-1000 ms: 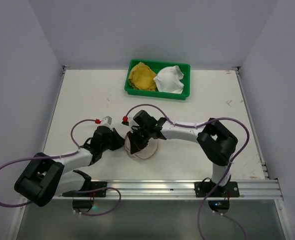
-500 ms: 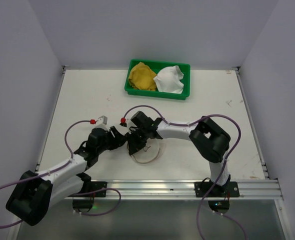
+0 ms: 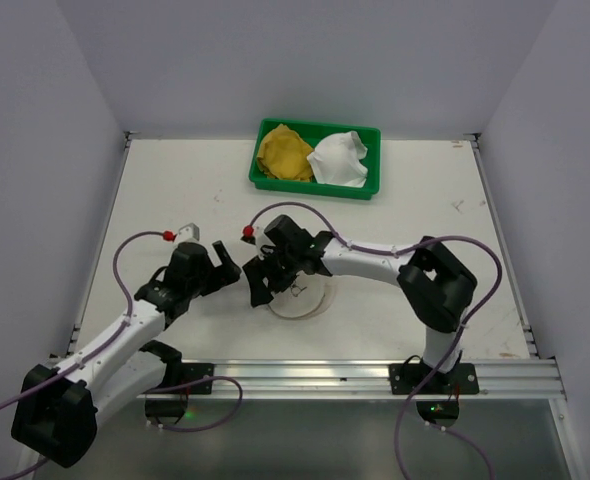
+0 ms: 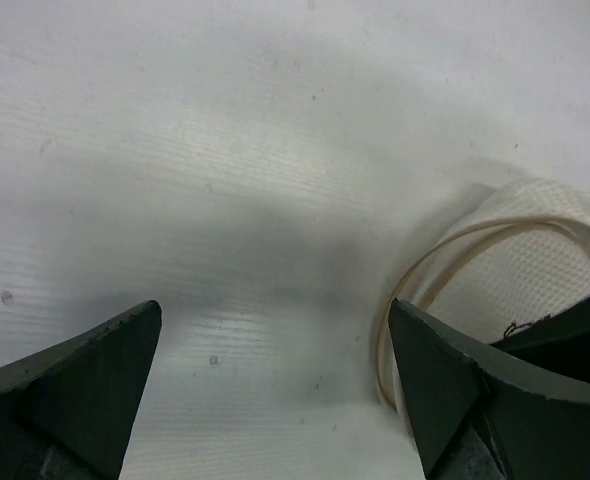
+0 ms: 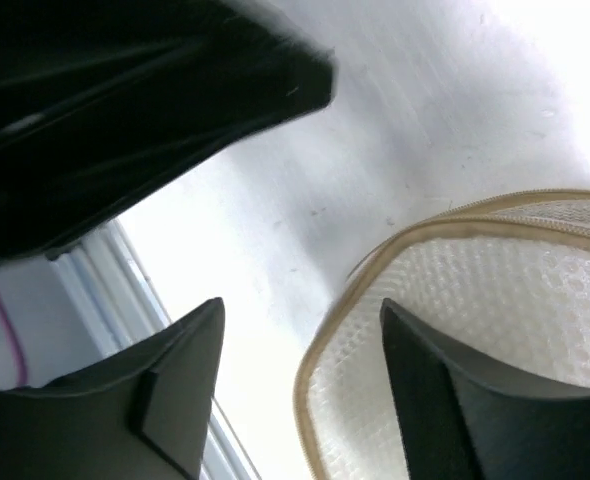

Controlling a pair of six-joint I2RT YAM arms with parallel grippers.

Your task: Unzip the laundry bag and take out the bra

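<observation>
The laundry bag (image 3: pixel 302 298) lies flat on the table, a round cream mesh pouch with a tan rim. My left gripper (image 3: pixel 227 268) stands open just left of it, and its wrist view shows bare table between the fingers (image 4: pixel 85 375) and the bag (image 4: pixel 520 255) at the right. My right gripper (image 3: pixel 257 282) is open over the bag's left edge. In the right wrist view the bag's rim (image 5: pixel 320 350) runs between its fingers (image 5: pixel 180 370), which hold nothing. The zipper pull is hard to make out. The bra lies crumpled in the green tray at the back.
A green tray (image 3: pixel 317 185) at the back holds a yellow cloth (image 3: pixel 283 152) and the white bra (image 3: pixel 339 158). The left arm's dark body (image 5: pixel 125 90) fills the top of the right wrist view. An aluminium rail (image 3: pixel 375 375) borders the near edge.
Both grippers have gone from shut to open. The bag still lies flat on the table. The left arm has drawn back to the left.
</observation>
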